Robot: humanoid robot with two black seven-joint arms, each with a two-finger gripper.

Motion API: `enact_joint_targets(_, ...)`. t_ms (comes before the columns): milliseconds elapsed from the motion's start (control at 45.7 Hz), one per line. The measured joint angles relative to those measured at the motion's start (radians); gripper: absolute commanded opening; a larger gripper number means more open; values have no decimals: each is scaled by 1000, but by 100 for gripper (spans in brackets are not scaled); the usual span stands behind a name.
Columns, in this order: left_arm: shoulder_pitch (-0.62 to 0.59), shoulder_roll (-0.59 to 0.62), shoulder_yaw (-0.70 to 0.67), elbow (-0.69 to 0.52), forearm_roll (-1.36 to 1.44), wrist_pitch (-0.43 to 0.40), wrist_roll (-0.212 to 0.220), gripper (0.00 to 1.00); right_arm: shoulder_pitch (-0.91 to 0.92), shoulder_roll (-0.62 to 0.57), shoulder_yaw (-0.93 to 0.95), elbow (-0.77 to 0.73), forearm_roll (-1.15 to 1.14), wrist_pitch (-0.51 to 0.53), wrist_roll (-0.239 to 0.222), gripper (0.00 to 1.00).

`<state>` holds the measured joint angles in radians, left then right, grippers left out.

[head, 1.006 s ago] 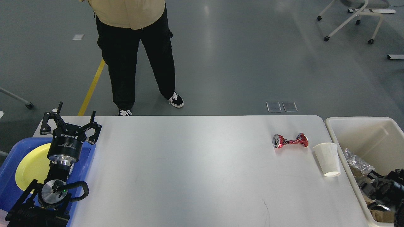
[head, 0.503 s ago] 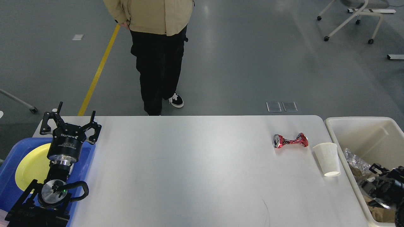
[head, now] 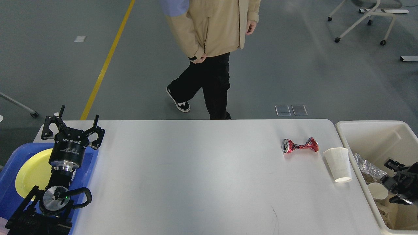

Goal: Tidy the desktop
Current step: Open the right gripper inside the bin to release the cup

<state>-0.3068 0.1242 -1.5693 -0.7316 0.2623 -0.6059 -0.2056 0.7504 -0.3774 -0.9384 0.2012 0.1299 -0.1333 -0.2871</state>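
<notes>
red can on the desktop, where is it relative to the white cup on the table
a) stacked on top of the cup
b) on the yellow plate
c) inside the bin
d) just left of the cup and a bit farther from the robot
d: the crushed red can lies on the bare desktop, just left of the cup and a bit farther back, outside the bin.
</notes>
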Motion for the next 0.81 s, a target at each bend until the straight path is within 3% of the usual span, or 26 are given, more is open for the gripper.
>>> enact_joint_targets(350, 0, 0, 1, 0, 0, 0, 0, 96, 424, -148, -4, 336, -351, 337, 19, 100)
enact_joint_targets(678, 0, 0, 1, 0, 0, 0, 0, 96, 946, -120, -19, 570, -477, 875, 6, 100)
enact_joint_targets(809, 0, 0, 1, 0, 0, 0, 0, 96, 1141, -80, -55, 691, -475, 1023, 5, 100)
